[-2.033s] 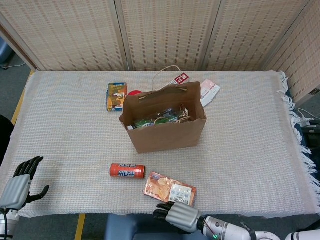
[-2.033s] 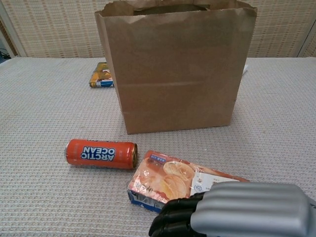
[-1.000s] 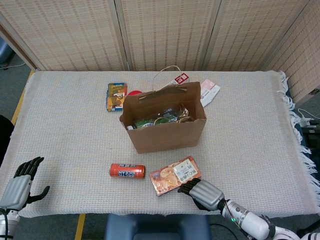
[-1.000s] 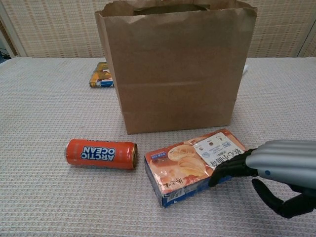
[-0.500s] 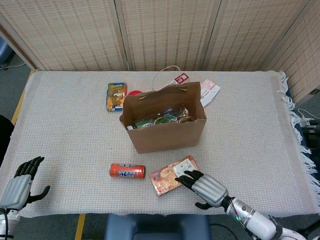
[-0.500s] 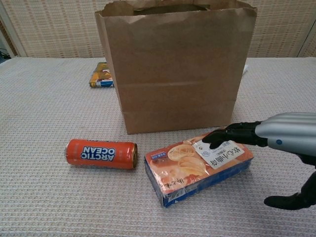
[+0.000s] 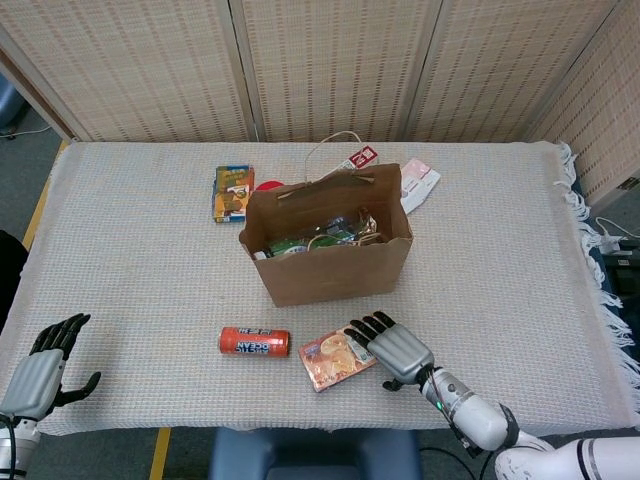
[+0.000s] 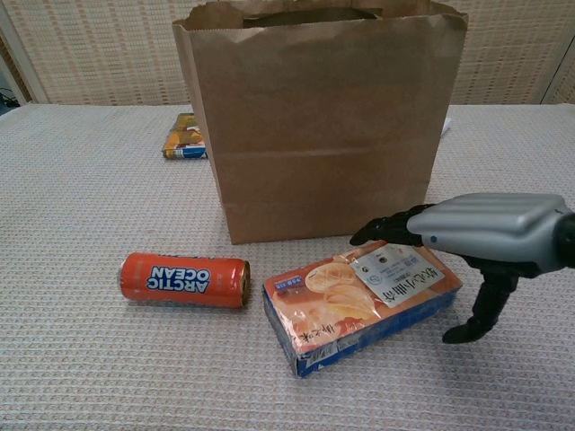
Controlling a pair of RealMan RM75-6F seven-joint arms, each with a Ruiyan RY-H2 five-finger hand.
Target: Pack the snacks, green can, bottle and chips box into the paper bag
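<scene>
Two hands in view. Right hand [image 8: 485, 235] spread, fingers over far right end of chips box [image 8: 359, 301], thumb down beside it; no grip. Chips box flat on worktop [image 7: 520, 280], in front of paper bag [image 8: 319, 126], orange can [image 8: 185, 279] just beside. Left hand [image 7: 40, 370] spread, near worktop's left edge, holding nothing.

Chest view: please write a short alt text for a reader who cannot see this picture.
The robot's right hand hovers open over the right end of a chips box lying flat on the woven cloth, thumb down beside it. Behind stands an open brown paper bag; an orange can lies on its side to the box's left.
</scene>
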